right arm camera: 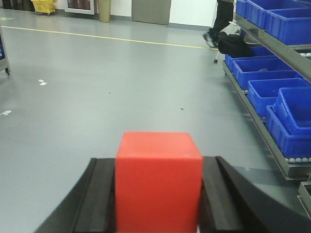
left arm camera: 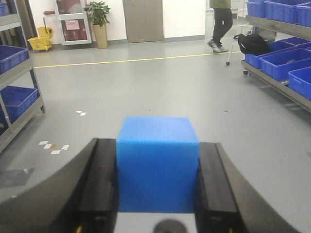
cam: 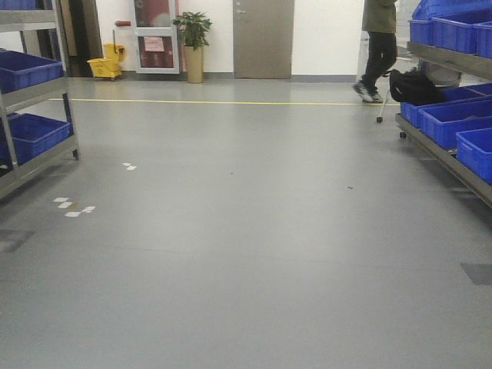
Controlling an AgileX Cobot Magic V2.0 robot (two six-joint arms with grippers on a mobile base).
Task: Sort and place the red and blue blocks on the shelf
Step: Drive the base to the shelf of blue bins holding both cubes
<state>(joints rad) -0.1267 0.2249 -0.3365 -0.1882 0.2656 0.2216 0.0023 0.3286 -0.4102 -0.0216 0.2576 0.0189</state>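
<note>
Grey floor [left arm camera: 160,82] beyond; plain matte blue cube [left arm camera: 158,165], red cube [right arm camera: 158,182].

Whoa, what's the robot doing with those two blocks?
The robot has a block in each gripper. Its left gripper is shut on the blue block, and its right gripper is shut on the red block. It is out on the open grey floor, with a shelf of blue bins to its right and another to its left. Neither block is on a shelf yet. A person is at the far end.
</note>
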